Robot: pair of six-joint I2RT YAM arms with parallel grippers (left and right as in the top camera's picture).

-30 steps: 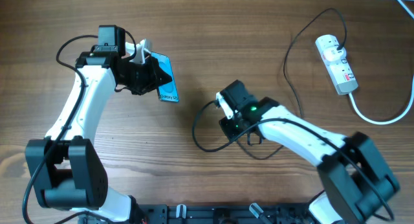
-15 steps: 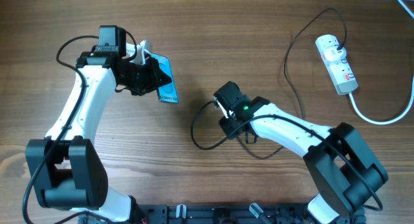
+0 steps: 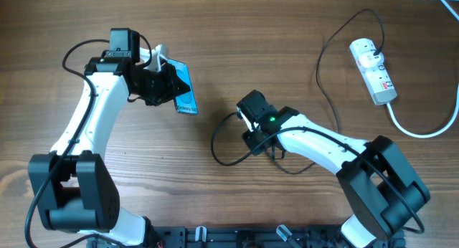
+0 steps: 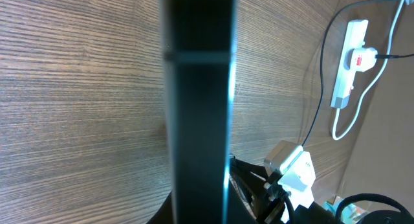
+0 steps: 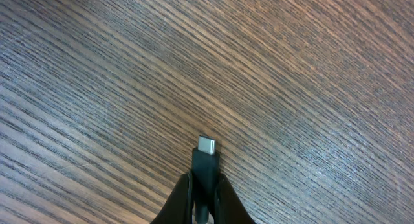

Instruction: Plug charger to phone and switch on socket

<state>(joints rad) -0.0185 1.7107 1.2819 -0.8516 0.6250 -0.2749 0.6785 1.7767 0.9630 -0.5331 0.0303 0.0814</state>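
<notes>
Our left gripper (image 3: 161, 83) is clamped on the phone (image 3: 186, 90), holding it tilted at the upper left of the table (image 3: 237, 33) with its "Galaxy" edge turned toward the centre. Our right gripper (image 5: 204, 185) pinches the charger (image 5: 206, 159) just behind its tip, which juts out over bare wood. We see open tabletop between tip and phone. The socket (image 3: 373, 70) lies well apart near the right edge, with the charger looping back to it.

Overhead, 10 o'clock: phone (image 3: 185, 89), dark lettering along the screen's lower edge, reads "Galaxy"; what follows is too small to make out. 2 o'clock: socket (image 3: 373, 70), small red marks on its face, illegible. Wrist views: nothing readable.
</notes>
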